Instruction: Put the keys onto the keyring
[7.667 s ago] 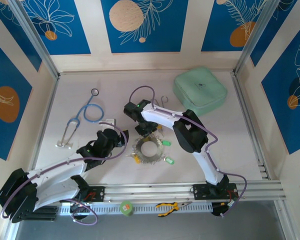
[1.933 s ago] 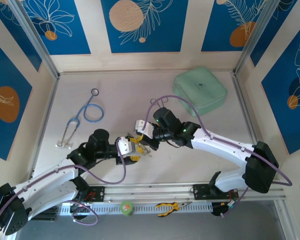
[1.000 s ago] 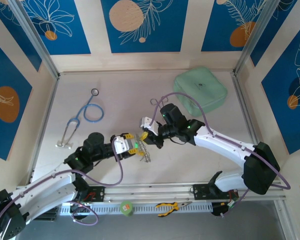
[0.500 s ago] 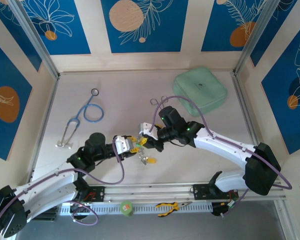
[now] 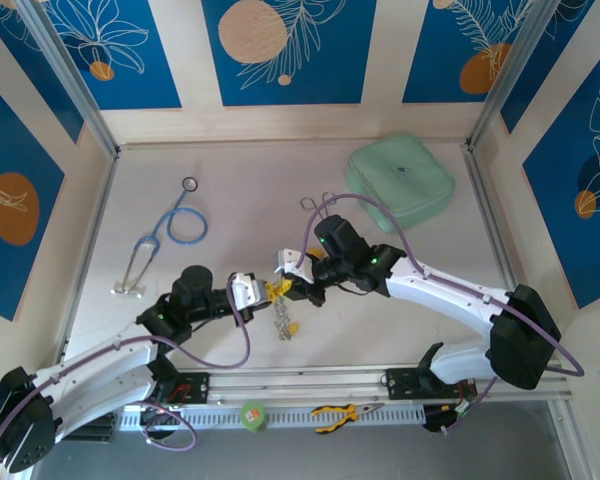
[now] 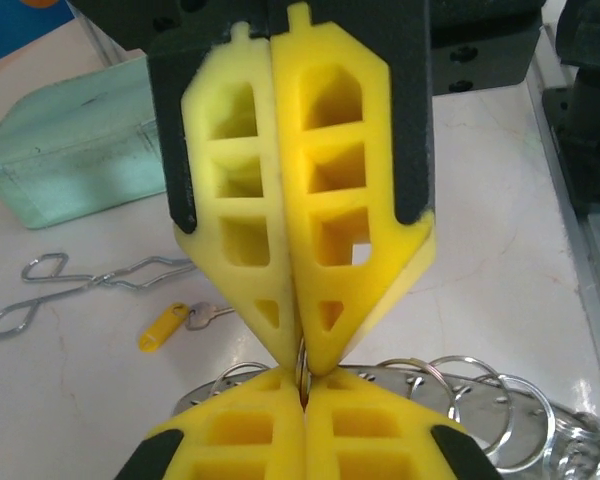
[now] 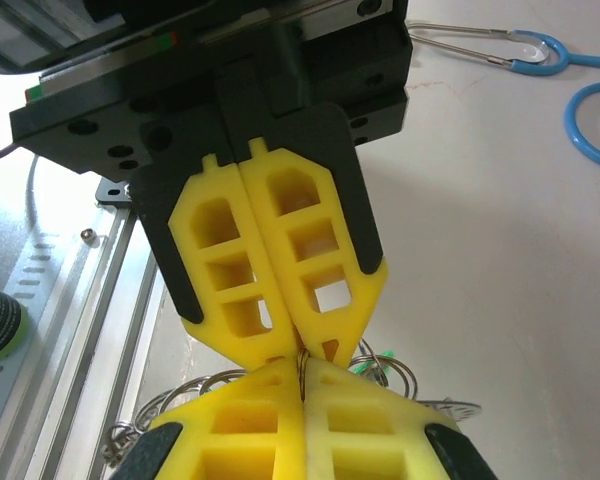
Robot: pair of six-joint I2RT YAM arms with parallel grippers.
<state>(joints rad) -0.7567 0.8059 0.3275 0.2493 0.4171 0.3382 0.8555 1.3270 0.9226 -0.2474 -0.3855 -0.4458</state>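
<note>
Keyring (image 5: 282,318) held aloft, mint case (image 5: 399,183) closed

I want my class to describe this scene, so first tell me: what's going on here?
Both arms meet over the middle of the table. The left gripper and right gripper are shut, fingertip to fingertip, on the keyring, which hangs beneath them. A yellow key lies loose on the table near the forceps, not yet on the ring.
</note>
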